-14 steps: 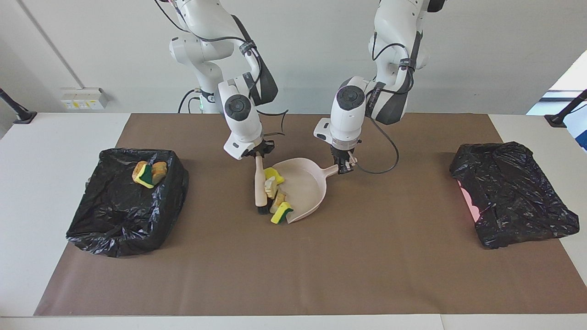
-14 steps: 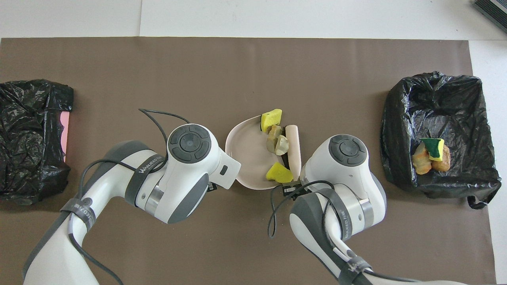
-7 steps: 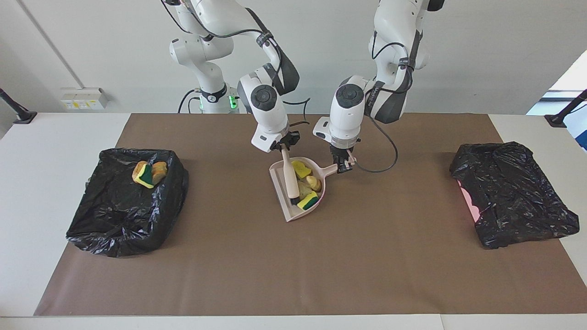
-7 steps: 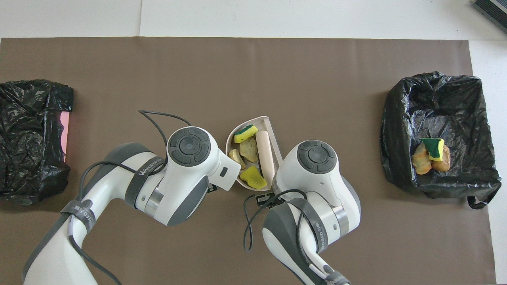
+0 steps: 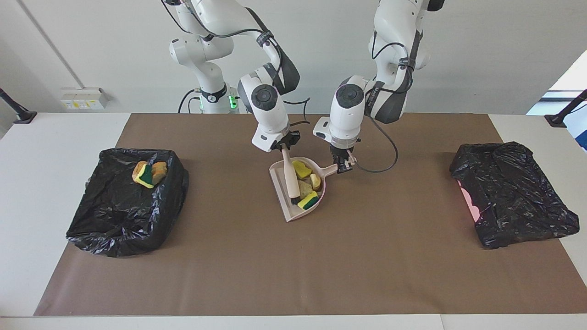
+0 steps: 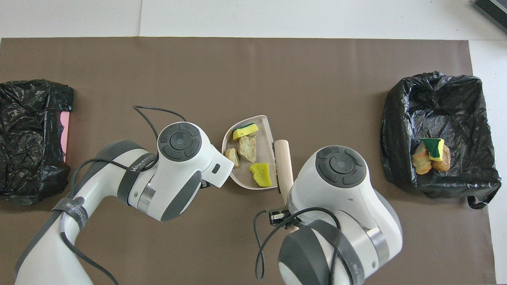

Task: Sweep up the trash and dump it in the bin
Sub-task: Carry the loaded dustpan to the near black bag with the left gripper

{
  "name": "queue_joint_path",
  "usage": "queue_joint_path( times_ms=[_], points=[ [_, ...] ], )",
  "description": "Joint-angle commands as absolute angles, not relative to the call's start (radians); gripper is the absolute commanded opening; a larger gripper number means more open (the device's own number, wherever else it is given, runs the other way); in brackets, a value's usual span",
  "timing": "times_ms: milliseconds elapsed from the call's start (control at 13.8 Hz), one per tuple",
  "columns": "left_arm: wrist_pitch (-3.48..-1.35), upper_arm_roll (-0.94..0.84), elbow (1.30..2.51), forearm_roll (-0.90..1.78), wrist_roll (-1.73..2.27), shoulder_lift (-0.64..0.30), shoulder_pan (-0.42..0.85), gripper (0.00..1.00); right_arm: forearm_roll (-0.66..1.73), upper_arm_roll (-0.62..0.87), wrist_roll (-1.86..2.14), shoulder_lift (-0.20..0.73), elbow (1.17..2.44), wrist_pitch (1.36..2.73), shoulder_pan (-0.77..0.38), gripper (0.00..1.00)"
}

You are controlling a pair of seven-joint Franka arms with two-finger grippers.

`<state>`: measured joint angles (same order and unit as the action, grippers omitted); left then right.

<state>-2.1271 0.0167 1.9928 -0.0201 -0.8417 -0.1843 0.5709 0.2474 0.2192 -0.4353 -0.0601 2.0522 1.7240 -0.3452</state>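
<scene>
Holding two small yellow and green sponge pieces and two tan bread-like chunks (image 5: 306, 184), the pale pink plastic dustpan (image 5: 283, 200) is gripped by its handle in the left gripper (image 5: 343, 166), with the open black-lined bin (image 5: 120, 231) lying toward the right arm's end, where the right gripper (image 5: 283, 143) is clamped on the beige hand brush (image 5: 289, 174).

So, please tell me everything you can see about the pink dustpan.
The dustpan is pale pink, plastic-looking, with a shallow scoop and a short handle. It sits mid-table on the brown mat. The left gripper is at its handle. Two sponge pieces and two tan bread-like chunks lie inside, and the brush, in the right gripper, is at its open edge.
</scene>
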Motion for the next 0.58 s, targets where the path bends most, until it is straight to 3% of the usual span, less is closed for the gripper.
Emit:
queue_joint_path(
  times_ms=[0, 507],
  points=[
    [-2.140, 0.014, 2.005, -0.034, -0.917, -0.135, 0.525, 0.00, 0.235, 0.229, -0.561, -0.097, 2.086, 1.738, -0.400, 0.00],
    [-2.097, 0.017, 1.997, -0.002, -1.164, -0.045, 0.356, 0.00, 0.293, 0.233, -0.724, -0.149, 2.265, 1.881, -0.595, 0.00]
  ],
)
